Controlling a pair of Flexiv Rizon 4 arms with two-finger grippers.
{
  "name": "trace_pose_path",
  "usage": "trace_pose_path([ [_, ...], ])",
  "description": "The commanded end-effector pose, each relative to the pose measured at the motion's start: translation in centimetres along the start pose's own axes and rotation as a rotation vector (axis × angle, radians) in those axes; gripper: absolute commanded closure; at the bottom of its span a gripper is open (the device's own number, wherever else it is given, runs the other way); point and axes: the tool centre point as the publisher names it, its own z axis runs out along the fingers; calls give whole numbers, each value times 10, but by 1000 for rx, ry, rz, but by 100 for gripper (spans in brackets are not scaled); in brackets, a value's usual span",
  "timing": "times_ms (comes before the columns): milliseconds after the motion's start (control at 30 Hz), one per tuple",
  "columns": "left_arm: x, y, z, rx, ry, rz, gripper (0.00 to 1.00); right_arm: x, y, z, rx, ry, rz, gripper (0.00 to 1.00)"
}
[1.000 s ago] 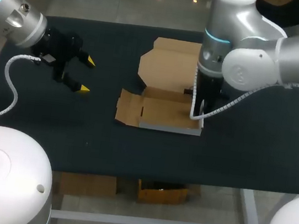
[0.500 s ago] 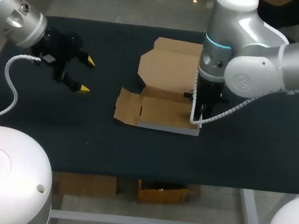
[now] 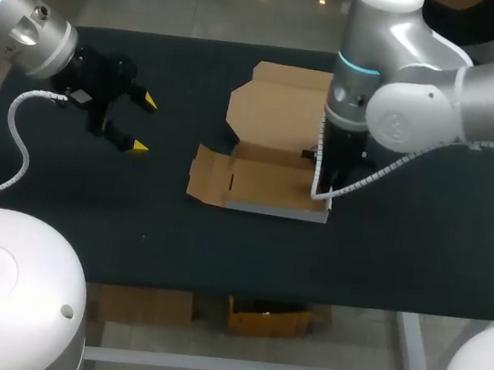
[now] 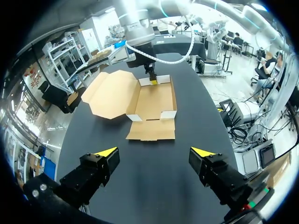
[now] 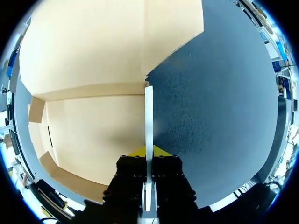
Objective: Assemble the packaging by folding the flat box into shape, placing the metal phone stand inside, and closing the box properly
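head view: right tool (image 3: 321, 192) points down, clamped on box (image 3: 265, 186) wall; left tool (image 3: 145, 123) apart.

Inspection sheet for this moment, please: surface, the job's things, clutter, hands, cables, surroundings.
Surface: black table, dark mat top.
Job's things: cardboard box partly folded, lid lying flat and open; phone stand not seen.
Clutter: nothing seen.
Hands: left hand open, well apart from the box; right hand shut on the box's side wall.
Cables: left arm's white cable loops above the table; right arm's white cable hangs beside the box.
Surroundings: lab with shelves, desks and people; cardboard boxes under the table.
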Motion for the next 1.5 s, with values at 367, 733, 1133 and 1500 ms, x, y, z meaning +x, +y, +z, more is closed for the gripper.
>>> trace_pose_path([
  [367, 0, 0, 0, -3, 2, 0, 0, 5, 2, -2, 13, -57, -64, 100],
  [733, 0, 0, 0, -3, 2, 0, 0, 5, 1, -1, 6, -171, -52, 100],
  [1133, 0, 0, 0, -3, 2, 0, 0, 2, -2, -3, -13, -280, 46, 100],
  [1500, 0, 0, 0, -3, 2, 0, 0, -1, -1, -8, -42, -392, 110, 100],
])
